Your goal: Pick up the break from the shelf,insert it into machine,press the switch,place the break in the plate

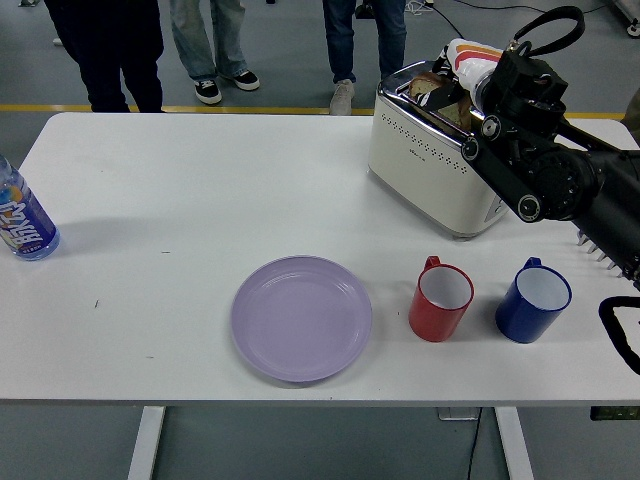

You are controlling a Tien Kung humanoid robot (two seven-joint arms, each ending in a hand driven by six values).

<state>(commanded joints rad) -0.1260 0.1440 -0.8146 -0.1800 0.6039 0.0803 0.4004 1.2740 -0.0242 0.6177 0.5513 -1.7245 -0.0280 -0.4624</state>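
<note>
While the right robot hand grips one bread slice in the toaster, one plate and two mugs wait.

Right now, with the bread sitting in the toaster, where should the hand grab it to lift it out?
Pinch the bread by its exposed top part, from the side: that part shows above the toaster slot, and the slot walls don't block its faces there. The right hand is already there.

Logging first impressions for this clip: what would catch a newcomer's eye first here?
The black right hand reaching over the cream toaster at the table's far right, at a bread slice in its slot. Next, the empty lilac plate near the front edge, with a red mug and blue mug to its right.
</note>
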